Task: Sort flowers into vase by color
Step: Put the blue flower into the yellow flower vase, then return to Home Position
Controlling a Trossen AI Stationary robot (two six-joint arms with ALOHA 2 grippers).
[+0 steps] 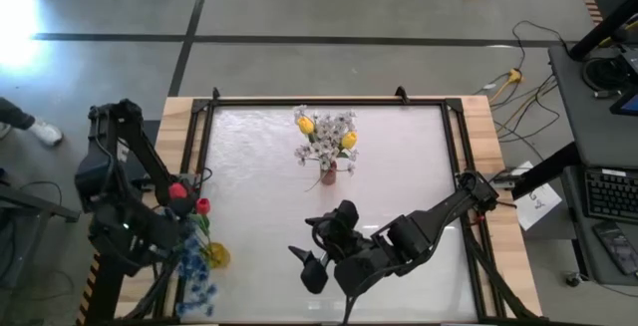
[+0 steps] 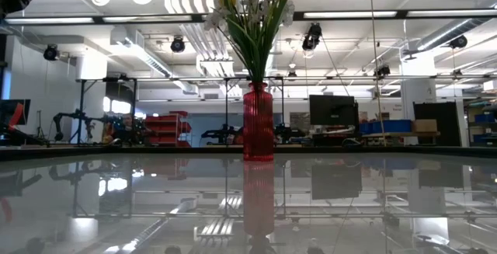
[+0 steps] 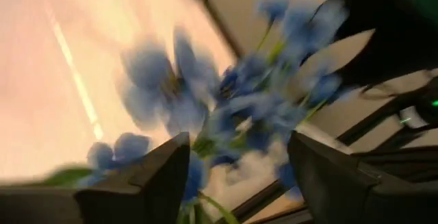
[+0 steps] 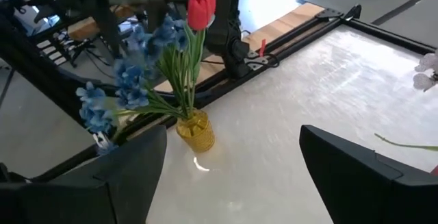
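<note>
Left gripper (image 3: 236, 176) is working at the front-left corner of the table (image 1: 399, 186), over the blue flowers, left of the yellow vase (image 1: 215, 256). Fingers are sitting well apart, and the blue flowers (image 3: 233, 104) are filling the gap just ahead of the tips; I can't tell if a stem is actually touching a finger, nothing looks clamped. Key relation: the blue blooms are splaying forward and outward toward the table edge, stems running back down into the yellow vase alongside two red tulips (image 4: 201, 8), so the long axis is leaning, not upright. Any grasp is likely needing to come in across the stems, low, below the blossoms. Left arm is clearly the nearer one. Right gripper (image 4: 229, 176) is hanging wide open and empty at front centre, facing the yellow vase from across the table, well apart from it. Red vase (image 2: 258, 122) is standing mid-table toward the back, holding the white sprays (image 1: 327, 137) and yellow tulips (image 1: 305, 124).
</note>
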